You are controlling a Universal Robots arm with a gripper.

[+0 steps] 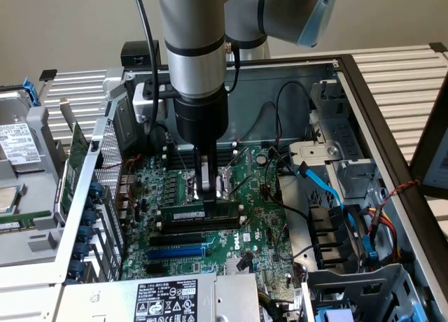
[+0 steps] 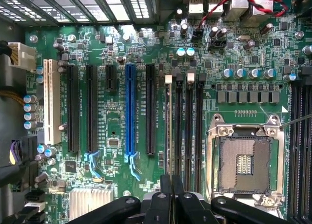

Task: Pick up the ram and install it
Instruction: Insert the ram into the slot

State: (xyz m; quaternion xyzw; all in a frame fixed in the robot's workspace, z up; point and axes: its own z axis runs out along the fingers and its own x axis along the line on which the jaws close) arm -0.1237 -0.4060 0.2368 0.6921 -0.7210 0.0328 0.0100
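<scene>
One ram [image 1: 187,215], we log, stands on edge at the black memory slots [image 1: 203,228], long axis from the exterior view's left to its right, directly beneath the gripper [image 1: 208,198], which is clamped on its middle.

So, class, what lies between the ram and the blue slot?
A long black empty slot separates the ram from the blue slot, in the exterior view.

I see the CPU socket [image 2: 243,163] just beside the gripper [image 2: 170,182], 1 blue slot [image 2: 130,109] farther off, 1 white slot [image 2: 48,102] well apart from it
</scene>
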